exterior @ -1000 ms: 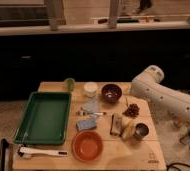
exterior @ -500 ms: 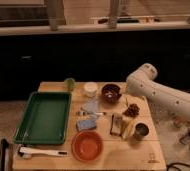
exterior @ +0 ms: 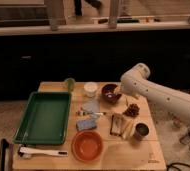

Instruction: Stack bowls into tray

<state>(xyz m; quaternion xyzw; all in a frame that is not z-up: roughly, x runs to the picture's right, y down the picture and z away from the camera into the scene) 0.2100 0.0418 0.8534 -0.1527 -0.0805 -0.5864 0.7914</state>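
The small dark maroon bowl (exterior: 108, 92) stands at the back middle of the wooden table. The wider orange-red bowl (exterior: 87, 145) stands near the front edge. The large green tray (exterior: 43, 117) lies at the table's left and holds nothing. My white arm reaches in from the right, and my gripper (exterior: 120, 93) is at the maroon bowl's right rim, hidden behind the wrist.
A green cup (exterior: 69, 83) and a white cup (exterior: 90, 89) stand at the back. A metal cup (exterior: 140, 131), a pine cone (exterior: 132, 109), a packet (exterior: 119, 125), a blue sponge (exterior: 86, 123) and a white-handled brush (exterior: 40, 152) lie about the table.
My arm has moved left and a little down, bringing the gripper to the maroon bowl's right side. The bowls and the tray have not moved.
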